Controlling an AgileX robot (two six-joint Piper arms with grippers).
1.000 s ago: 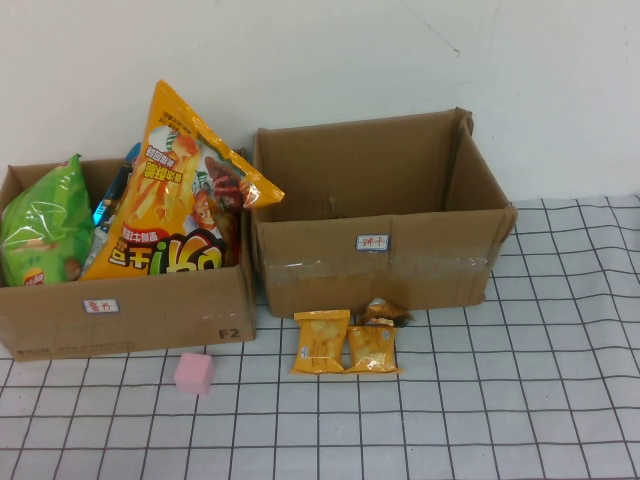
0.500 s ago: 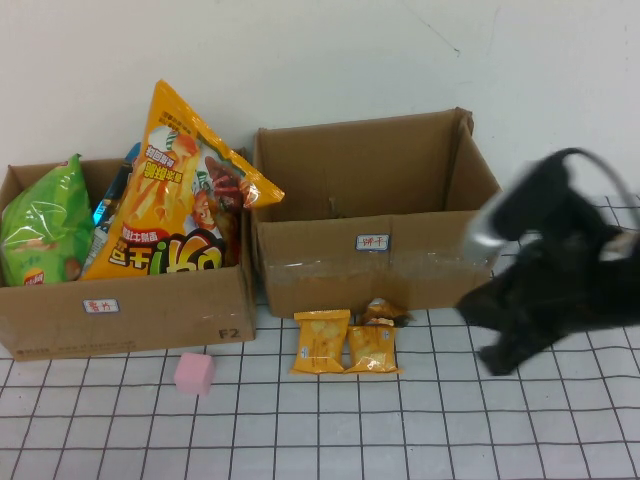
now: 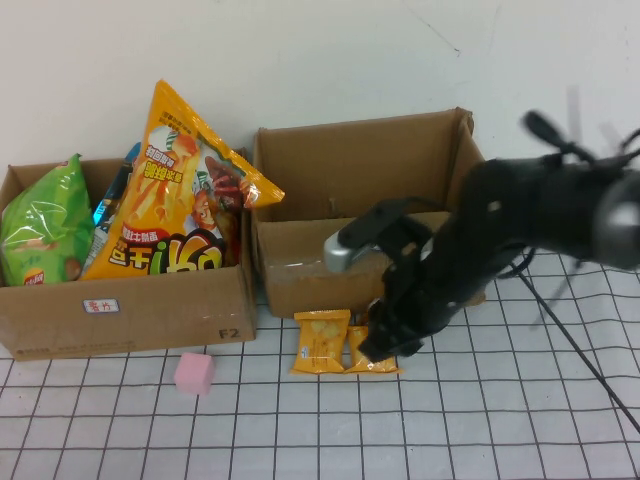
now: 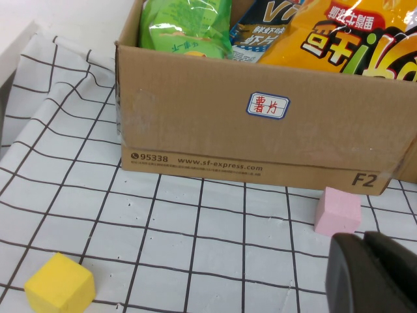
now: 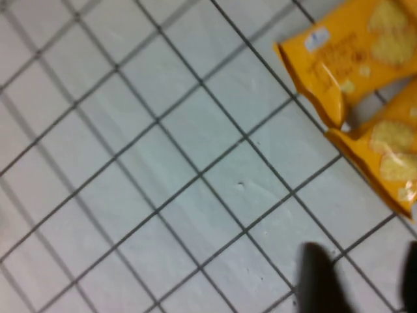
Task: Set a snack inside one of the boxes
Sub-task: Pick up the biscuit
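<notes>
High view: two cardboard boxes along the far edge of the counter. Left box [image 3: 120, 305] is packed: green chip bag [image 3: 42, 222], big orange chip bag [image 3: 180, 190] standing tall above the rim, a blue pack wedged between them, mostly hidden. Right box [image 3: 380, 215] shows bare cardboard inside; its front wall is partly covered by the right arm [image 3: 500, 235].

Two small yellow snack packs [image 3: 322, 341] lie side by side on the grid cloth, just in front of the right box. Right gripper [image 3: 385, 335] is well above the right-hand pack, not touching it; blur there. Right wrist view: two dark fingers [image 5: 319, 277] apart, nothing between them, packs just beyond.

Pink cube [image 3: 194, 372] near the left box's front. Left wrist view adds a yellow cube [image 4: 60, 284] toward the left edge. Left gripper [image 4: 374, 274] is a dark shape cut off at the frame corner; can't tell its opening.
</notes>
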